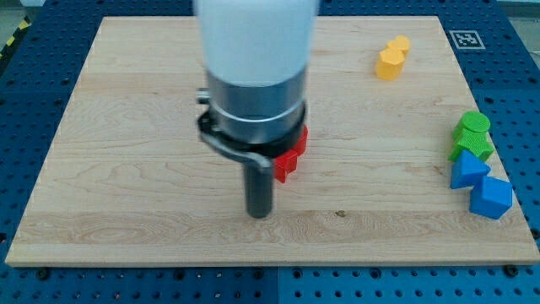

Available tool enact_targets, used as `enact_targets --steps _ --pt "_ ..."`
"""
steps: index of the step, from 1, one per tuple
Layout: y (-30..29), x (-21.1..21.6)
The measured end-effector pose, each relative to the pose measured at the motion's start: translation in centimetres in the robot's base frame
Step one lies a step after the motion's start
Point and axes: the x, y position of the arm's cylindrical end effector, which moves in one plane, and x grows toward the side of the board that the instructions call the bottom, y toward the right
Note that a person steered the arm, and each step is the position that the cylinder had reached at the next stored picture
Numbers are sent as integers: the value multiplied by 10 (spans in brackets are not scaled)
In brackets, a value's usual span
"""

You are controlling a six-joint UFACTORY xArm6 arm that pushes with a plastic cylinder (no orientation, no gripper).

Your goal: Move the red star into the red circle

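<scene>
My arm's white and grey body fills the middle of the view, and the dark rod hangs below it. My tip (259, 215) rests on the wooden board (126, 127). A red block with pointed edges (288, 165), likely the red star, sits just to the upper right of the rod and is partly hidden by the arm. A second red piece (302, 138) shows right behind it at the arm's right edge. It touches or nearly touches the first, and its shape is hidden.
Two yellow blocks (391, 61) sit together at the view's top right. At the right edge a green round block (474, 123), a second green block (474, 147), a blue triangle (467, 170) and a blue cube-like block (491, 198) form a cluster.
</scene>
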Motion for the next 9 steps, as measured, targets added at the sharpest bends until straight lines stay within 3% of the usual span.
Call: enact_targets --steps 4,9 --pt "24 -34" --pt "101 -27"
